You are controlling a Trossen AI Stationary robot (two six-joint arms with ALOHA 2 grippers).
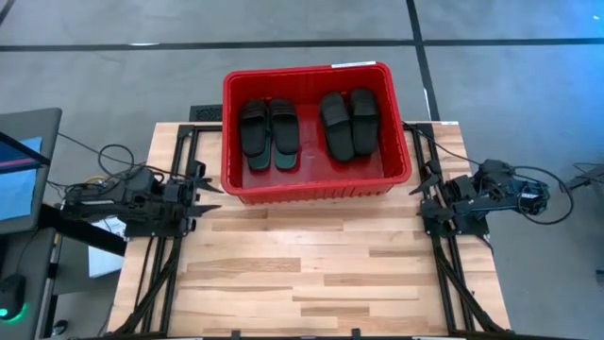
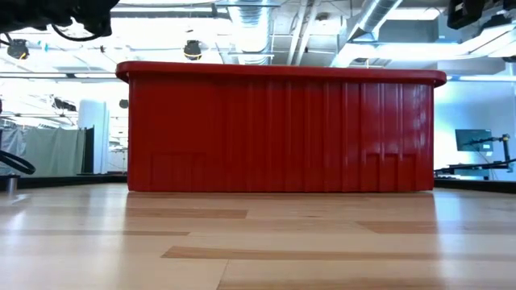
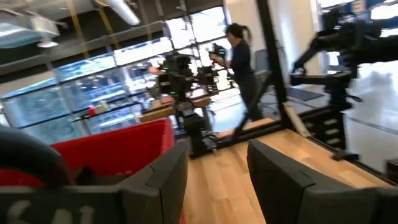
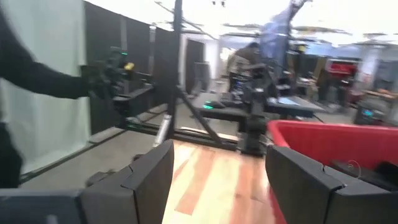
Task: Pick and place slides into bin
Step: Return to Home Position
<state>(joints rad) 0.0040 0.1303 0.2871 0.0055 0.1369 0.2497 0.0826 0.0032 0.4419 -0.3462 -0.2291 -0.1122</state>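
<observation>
A: Start left of the bin. Where is the left gripper?

B: Just off the bin's left near corner, pointing toward the bin's left wall. The left wrist view shows its fingers spread, with nothing between them.

A: And the slides?

B: Every one that shows lies inside the bin, and none lies on the table in front of it. Four black ones are visible from above: a left pair toward the bin's left wall and a right pair toward its right wall. Green ones also show underneath the left pair.

A: Which way do they run?

B: Each slide's long axis goes from the bin's near wall to its far wall. That is across the bin's own long axis, which runs from one arm to the other.

A: And right of the bin?

B: The right gripper sits just off the bin's right near corner, mirroring the other. Its fingers are likewise apart and empty.

A: Which arm is nearer?

B: Each is nearer its own pair, about equally. The slides lie inward over the rim from either tool, so nothing seems left to fetch. The coming move looks to need only that both arms draw away from the bin without brushing its rim.
</observation>
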